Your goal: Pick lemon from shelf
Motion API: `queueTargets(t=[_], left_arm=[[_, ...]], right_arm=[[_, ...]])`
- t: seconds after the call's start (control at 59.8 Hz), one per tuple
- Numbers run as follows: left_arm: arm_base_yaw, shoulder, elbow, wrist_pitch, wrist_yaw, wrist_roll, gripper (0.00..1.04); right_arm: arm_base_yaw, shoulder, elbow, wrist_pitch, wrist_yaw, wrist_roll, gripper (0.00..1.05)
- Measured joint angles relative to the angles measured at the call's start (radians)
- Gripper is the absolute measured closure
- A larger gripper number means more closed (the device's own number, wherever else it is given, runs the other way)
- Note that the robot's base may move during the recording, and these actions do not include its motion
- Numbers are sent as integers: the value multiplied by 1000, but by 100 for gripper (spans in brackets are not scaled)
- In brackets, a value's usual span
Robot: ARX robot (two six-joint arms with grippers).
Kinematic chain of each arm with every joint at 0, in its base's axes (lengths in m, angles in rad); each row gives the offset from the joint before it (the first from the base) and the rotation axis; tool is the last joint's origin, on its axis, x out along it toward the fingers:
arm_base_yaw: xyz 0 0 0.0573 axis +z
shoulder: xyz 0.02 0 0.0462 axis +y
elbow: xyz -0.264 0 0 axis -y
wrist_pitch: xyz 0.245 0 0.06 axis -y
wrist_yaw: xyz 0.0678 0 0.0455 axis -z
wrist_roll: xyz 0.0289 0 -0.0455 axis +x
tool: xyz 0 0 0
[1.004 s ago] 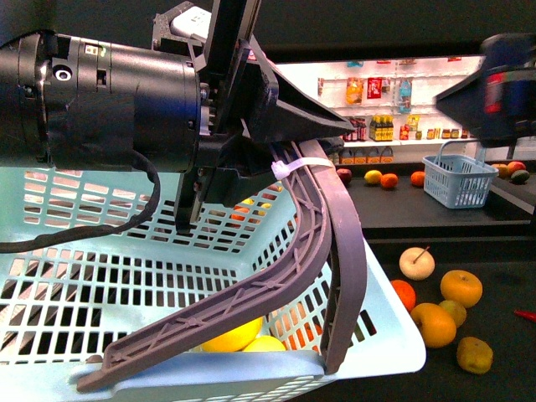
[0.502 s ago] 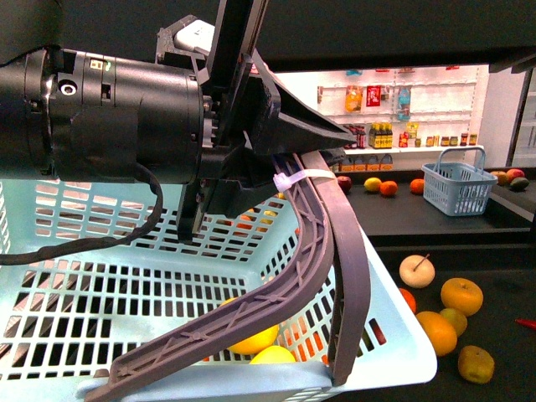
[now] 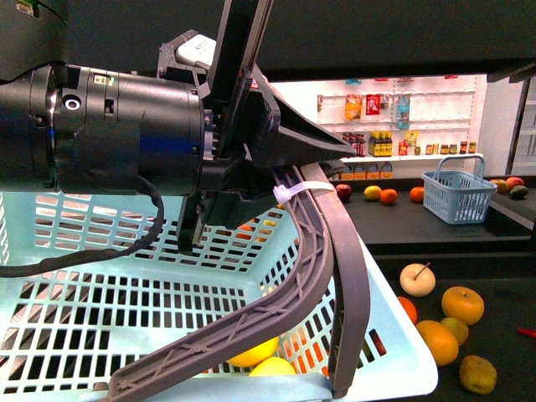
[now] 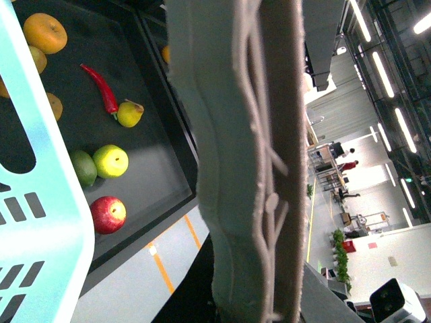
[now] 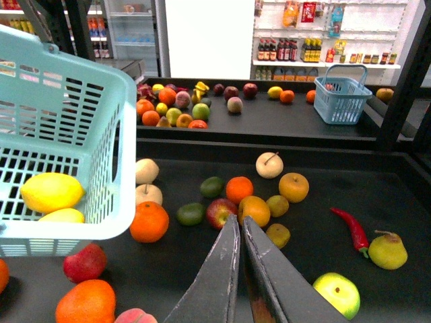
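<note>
- Yellow lemon (image 5: 50, 192) lies inside the pale-blue basket (image 5: 81, 230), well apart from the right gripper (image 5: 238, 221), whose fingers are pressed together on nothing.
- Right arm hovers low over the shelf (image 5: 316, 195) tray of loose fruit.
- Left gripper (image 3: 310, 167) is clamped on the basket's grey handle (image 3: 335, 251), with its arm stretched level across the front view.

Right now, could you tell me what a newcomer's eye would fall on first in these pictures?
The bulky black left gripper fills the front view, apparently clamped on the grey ribbed plastic handle of a pale turquoise slatted plastic basket. Inside the basket lies a bright yellow oval lemon. Outside it, an orange and a red chilli pepper lie on the matte-black shelf tray, above which the right gripper hangs shut and empty.
</note>
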Motion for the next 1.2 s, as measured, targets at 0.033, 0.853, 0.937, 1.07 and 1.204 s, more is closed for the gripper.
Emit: queueTargets(t=[0.033,0.853,0.937,1.07,1.204], left_arm=[[0,0,0,0,0,1,96],[0,0,0,0,0,0,96],[0,0,0,0,0,0,96],[0,0,0,0,1,0,96],[0,0,0,0,0,0,96]], right_arm=[[0,-4,-6,0,0,0,98],[0,-89,-90,17,0,3,98],[0,-89,-90,18,0,3,85],[0,-89,-90,17,0,3,63],[0,-89,-90,17,0,3,42]])
